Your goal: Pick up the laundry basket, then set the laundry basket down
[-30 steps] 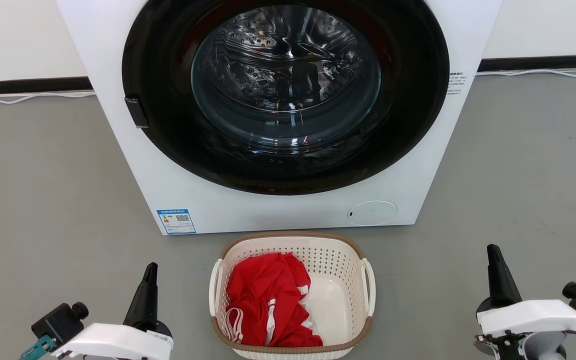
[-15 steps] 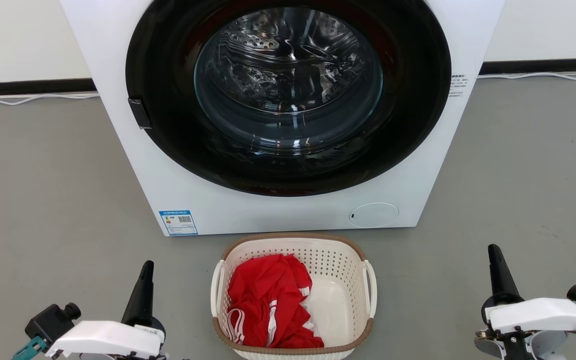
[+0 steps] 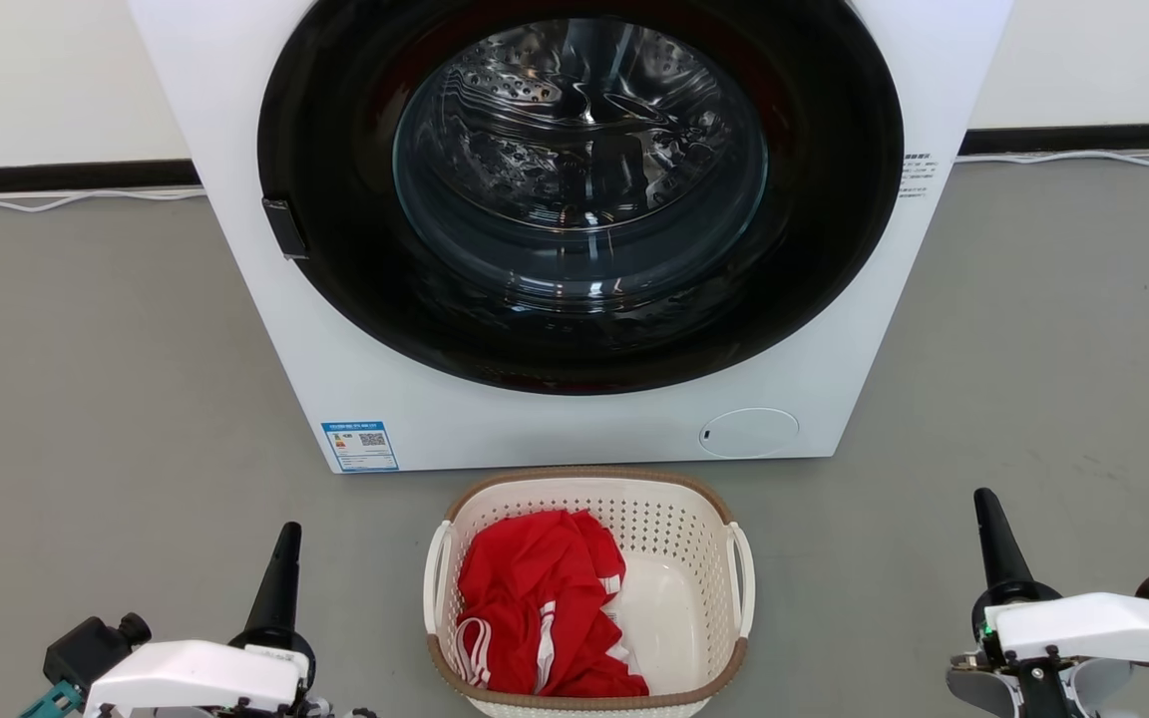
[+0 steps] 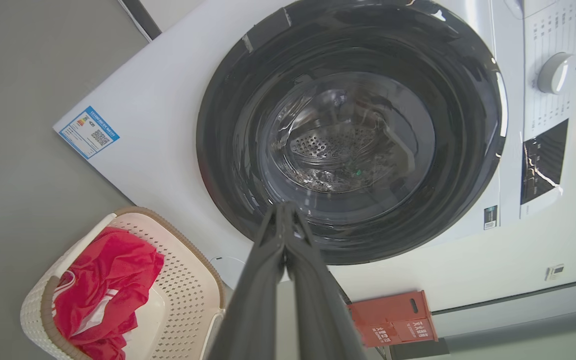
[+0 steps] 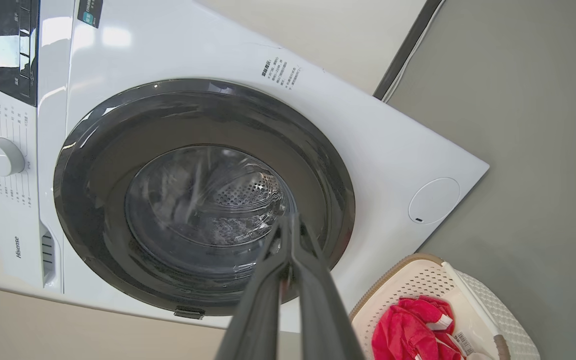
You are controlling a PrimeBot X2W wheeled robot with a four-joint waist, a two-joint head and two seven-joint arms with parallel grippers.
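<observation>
My two grippers flank one laundry basket (image 3: 664, 524), the left gripper (image 3: 287, 543) at its 9 o'clock and the right gripper (image 3: 985, 509) at its 3 o'clock. Both are well apart from it, each with fingers pressed together on nothing. The basket sits on the grey floor (image 3: 86, 399) holding one red garment (image 3: 535, 588). At its 12 o'clock stands one white washer (image 3: 574, 429), backed by a white wall (image 3: 36, 80).
</observation>
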